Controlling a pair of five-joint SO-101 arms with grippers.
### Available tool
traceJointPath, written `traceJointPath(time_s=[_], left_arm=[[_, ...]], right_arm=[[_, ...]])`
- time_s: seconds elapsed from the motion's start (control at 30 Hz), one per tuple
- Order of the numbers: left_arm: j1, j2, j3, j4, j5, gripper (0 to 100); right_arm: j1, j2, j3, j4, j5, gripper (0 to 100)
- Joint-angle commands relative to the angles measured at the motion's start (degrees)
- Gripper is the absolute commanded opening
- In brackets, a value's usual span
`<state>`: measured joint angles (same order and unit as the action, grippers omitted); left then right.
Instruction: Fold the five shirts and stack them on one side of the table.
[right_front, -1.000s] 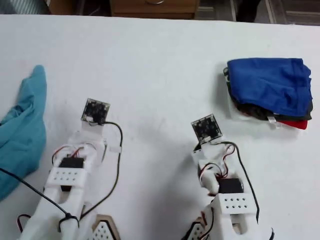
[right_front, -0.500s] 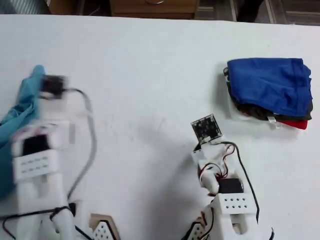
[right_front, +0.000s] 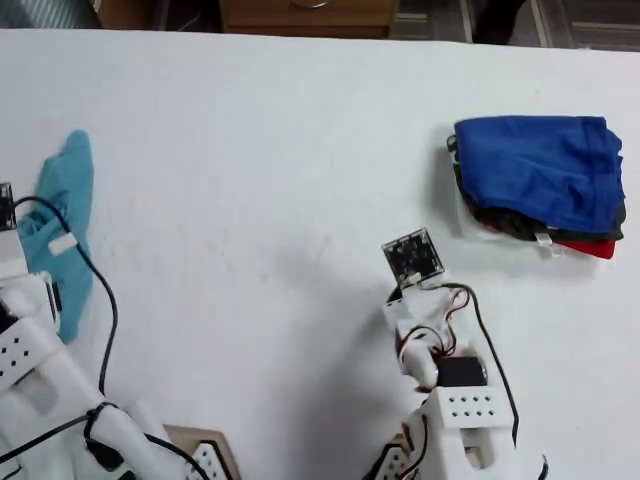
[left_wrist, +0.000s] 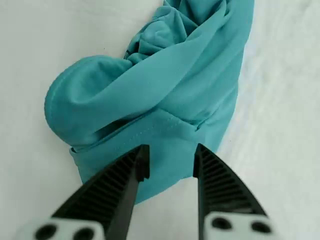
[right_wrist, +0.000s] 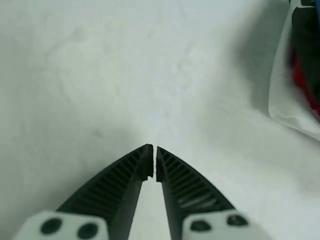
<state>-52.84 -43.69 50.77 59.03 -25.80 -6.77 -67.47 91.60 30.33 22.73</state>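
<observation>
Five shirts lie on one counter (right_front: 300, 120): one loose teal shirt (right_front: 70, 190) at the left and four in one stack (right_front: 560, 150) at the right: blue shirt (right_front: 535, 170), black shirt (right_front: 500, 218), red shirt (right_front: 585, 247) and white shirt (right_wrist: 282, 100). Two arms stand near: left arm (right_front: 30, 370) and right arm (right_front: 450, 390).

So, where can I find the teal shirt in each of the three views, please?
High view: the teal shirt lies at the table's left edge, partly under the left arm.
Left wrist view: the teal shirt lies crumpled just ahead of the open left gripper.
Right wrist view: this one looks at bare table and the folded stack at the picture's edge.
Shared landmark: the white table.
</observation>
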Motion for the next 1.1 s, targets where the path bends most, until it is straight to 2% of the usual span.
traceJointPath(time_s=[0.0,0.13,0.27,0.4,0.63,0.77,0.87,1.07], left_arm=[[-3.3,-1.0,0.7,-2.6,-0.7,17],[-7.4,1.6,3.6,-10.3,-4.7,17],[-10.9,11.6,3.1,-14.3,-6.3,17],[-13.5,22.9,-2.1,-14.1,-6.2,17],[-12.2,37.1,-8.1,-13.9,-6.2,17],[-9.5,40.9,-10.8,-9.3,-6.4,16],[-6.6,41.2,-13.2,-5.0,-6.2,2],[1.6,41.1,-21.0,4.3,0.9,3]], right_arm=[[-0.4,-0.7,-0.4,-0.7,0.0,2.1],[-0.3,-0.7,-0.4,-0.6,0.0,2.1],[-0.2,-0.7,-0.3,-0.6,0.0,2.1],[-0.2,-0.7,-0.3,-0.6,0.0,2.1],[-0.2,-0.7,-0.3,-0.6,0.0,2.1],[-0.2,-0.7,-0.3,-0.6,0.0,2.1],[-0.2,-0.7,-0.3,-0.6,0.0,2.1],[-0.2,-0.7,-0.3,-0.6,0.0,2.1]])
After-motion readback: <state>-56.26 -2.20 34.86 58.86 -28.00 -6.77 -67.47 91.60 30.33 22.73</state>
